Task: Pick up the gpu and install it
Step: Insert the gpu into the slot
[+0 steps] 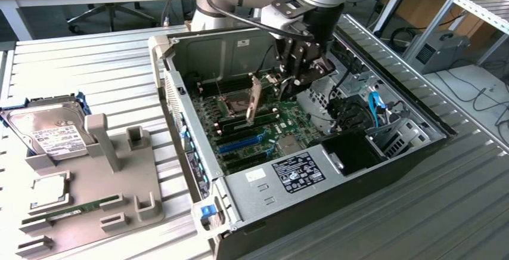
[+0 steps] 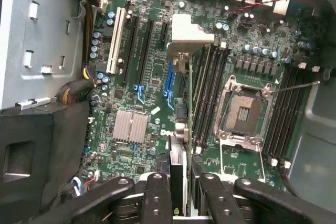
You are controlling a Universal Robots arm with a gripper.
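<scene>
My gripper is down inside the open computer case, shut on the gpu. The gpu is a thin dark card with a silver bracket, held edge-down and tilted over the green motherboard. In the wrist view the gpu runs edge-on from between my black fingers toward its pale metal bracket. It lies between the blue slots and the memory slots. I cannot tell whether it touches the board.
The empty processor socket and a silver heatsink lie on the board. Cables and a black duct crowd the case on the exterior view's right. Outside it, a grey holder carries a hard drive, a chip and a RAM stick.
</scene>
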